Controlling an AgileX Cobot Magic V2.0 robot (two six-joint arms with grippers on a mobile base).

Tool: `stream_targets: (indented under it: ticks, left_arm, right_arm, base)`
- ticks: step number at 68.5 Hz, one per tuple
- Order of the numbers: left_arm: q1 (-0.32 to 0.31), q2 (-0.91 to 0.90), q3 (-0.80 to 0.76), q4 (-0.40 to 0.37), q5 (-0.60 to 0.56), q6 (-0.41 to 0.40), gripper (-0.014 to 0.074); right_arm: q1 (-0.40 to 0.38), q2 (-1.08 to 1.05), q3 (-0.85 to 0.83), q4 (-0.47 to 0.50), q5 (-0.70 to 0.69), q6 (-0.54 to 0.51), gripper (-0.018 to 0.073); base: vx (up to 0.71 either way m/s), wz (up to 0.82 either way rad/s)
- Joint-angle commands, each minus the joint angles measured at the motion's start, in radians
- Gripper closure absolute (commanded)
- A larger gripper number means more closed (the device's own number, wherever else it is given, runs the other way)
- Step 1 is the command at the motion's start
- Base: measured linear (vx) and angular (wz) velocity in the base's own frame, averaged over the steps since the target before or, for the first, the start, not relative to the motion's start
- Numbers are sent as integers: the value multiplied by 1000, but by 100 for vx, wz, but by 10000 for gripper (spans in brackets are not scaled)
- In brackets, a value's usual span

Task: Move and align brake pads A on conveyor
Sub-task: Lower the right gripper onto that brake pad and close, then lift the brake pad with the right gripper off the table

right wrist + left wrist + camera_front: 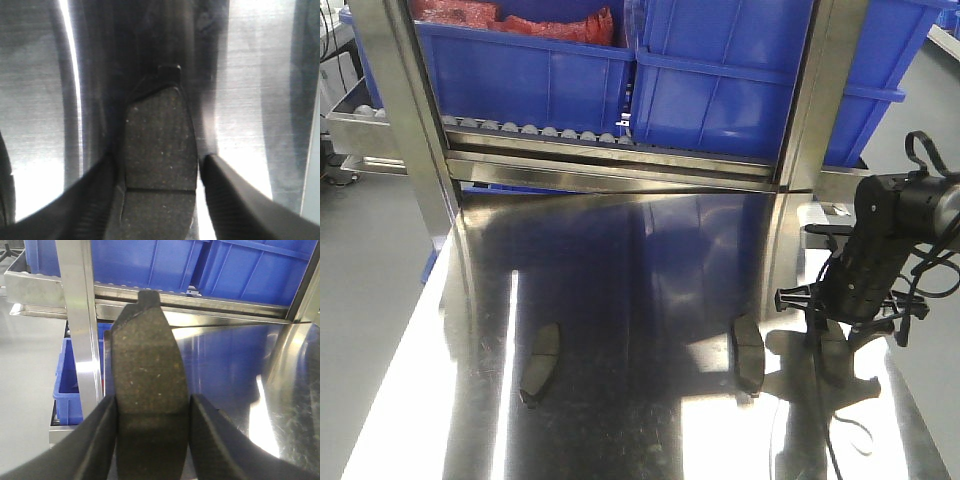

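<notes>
Transfer barely begun: no pad was on the roller track at the back, so none of the brake pads A could be counted as placed. Four pads were counted. Two lay flat and well apart on the steel table, one at near left, the other at near right. Left gripper stood clamped on a third, held aloft; right gripper appeared closed on the fourth, above the steel. All four awaited aligning.
</notes>
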Motion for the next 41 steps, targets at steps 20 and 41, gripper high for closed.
stream_targets:
  ticks: [20,41]
  left_arm:
    - [-7,3,-28,-8,-102,-4,602]
    - [-7,3,-28,-8,-102,-4,602]
  right_arm:
    - [-6,-152,-24,-8,-3,-12,575]
    - [-6,-466,143,-18,-143,-55,571]
  base:
    - [0,0]
    - [0,0]
